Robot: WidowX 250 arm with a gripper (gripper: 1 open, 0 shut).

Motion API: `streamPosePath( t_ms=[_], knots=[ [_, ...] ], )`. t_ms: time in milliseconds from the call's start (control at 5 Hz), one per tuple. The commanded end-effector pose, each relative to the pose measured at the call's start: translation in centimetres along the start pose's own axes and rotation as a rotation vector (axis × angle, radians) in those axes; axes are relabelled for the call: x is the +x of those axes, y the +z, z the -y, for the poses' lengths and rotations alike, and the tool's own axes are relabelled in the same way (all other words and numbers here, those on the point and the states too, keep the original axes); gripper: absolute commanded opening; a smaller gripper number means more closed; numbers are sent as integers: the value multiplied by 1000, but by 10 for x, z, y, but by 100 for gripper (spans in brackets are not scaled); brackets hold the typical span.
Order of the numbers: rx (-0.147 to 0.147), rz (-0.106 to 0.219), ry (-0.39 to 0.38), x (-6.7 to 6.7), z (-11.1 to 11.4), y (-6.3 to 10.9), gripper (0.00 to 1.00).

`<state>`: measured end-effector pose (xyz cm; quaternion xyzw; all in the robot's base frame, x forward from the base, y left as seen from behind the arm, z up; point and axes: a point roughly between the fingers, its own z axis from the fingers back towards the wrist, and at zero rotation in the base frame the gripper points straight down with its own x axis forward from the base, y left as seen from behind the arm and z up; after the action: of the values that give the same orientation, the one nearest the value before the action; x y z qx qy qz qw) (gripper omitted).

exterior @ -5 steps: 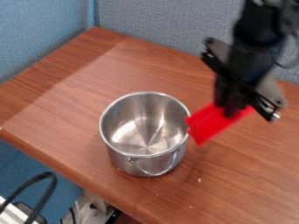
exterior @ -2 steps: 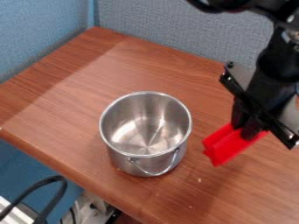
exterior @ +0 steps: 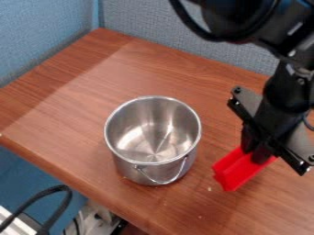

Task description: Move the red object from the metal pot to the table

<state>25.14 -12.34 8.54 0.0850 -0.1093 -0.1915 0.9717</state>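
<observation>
The red object [exterior: 241, 169], a bright red bar-shaped block, hangs tilted at the right, its lower end close to or touching the table [exterior: 110, 73]. My gripper [exterior: 260, 153] is shut on the block's upper end, reaching down from the black arm above. The metal pot [exterior: 152, 138] stands left of the block, shiny and empty inside, with its wire handle drooping over the front wall. A small gap separates pot and block.
The table's front edge runs diagonally below and left of the pot. Dark cables [exterior: 43, 209] lie on the floor at the lower left. A blue-grey wall panel [exterior: 147, 18] stands behind the table.
The arm has carried the red block rightward and downward, from beside the pot's rim to a spot low over the table right of the pot.
</observation>
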Motion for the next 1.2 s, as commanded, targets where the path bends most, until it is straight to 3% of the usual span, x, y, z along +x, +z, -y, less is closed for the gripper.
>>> streamPosePath(
  t_ms=[0, 400, 600, 1000],
  knots=[
    [3, 33, 27, -2, 2, -1, 0],
    [-1, 32, 98, -8, 4, -13, 0],
    [-27, 32, 122, -10, 4, -17, 0],
    [-48, 11, 156, -10, 1, -30, 0]
  ],
)
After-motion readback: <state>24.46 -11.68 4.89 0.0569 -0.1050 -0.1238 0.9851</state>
